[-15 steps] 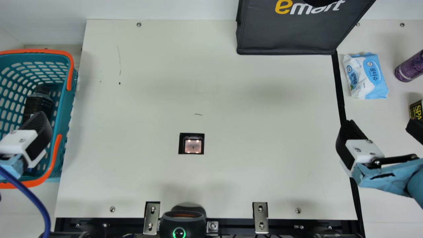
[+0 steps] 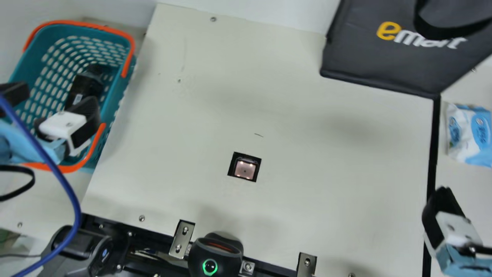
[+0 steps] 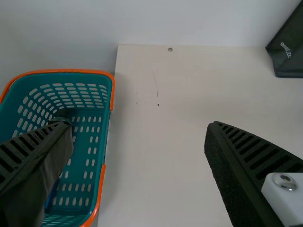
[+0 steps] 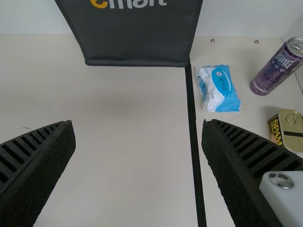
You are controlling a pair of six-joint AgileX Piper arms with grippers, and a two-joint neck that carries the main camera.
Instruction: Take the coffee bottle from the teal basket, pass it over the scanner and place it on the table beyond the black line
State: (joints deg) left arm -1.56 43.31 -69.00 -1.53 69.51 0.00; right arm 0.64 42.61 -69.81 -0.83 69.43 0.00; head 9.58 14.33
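Observation:
The teal basket (image 2: pixel 128 82) stands at the left in the main view, with the dark coffee bottle (image 2: pixel 85 86) lying inside. My left gripper (image 2: pixel 57 96) is over the basket's near part, fingers apart, nothing between them. In the left wrist view my left gripper (image 3: pixel 139 127) is open, one finger covering most of the bottle, whose cap (image 3: pixel 64 113) shows. My right gripper (image 2: pixel 446 207) is at the main view's lower right, by the black line (image 2: pixel 433 154). Seen from its own wrist, the right gripper (image 4: pixel 138 124) is open and empty. The scanner window (image 2: pixel 245 169) is set in the table.
A dark bag (image 2: pixel 384 65) stands at the back right. Beyond the line are a wipes pack (image 2: pixel 471 132), a purple can (image 4: pixel 279 68) and a yellow tin (image 4: pixel 286 130). A black device (image 2: pixel 215 256) sits at the front edge; a blue cable (image 2: pixel 50 163) crosses the left.
The neck camera has turned, so the main picture is shifted and tilted. Neither arm shows a clear move of its own.

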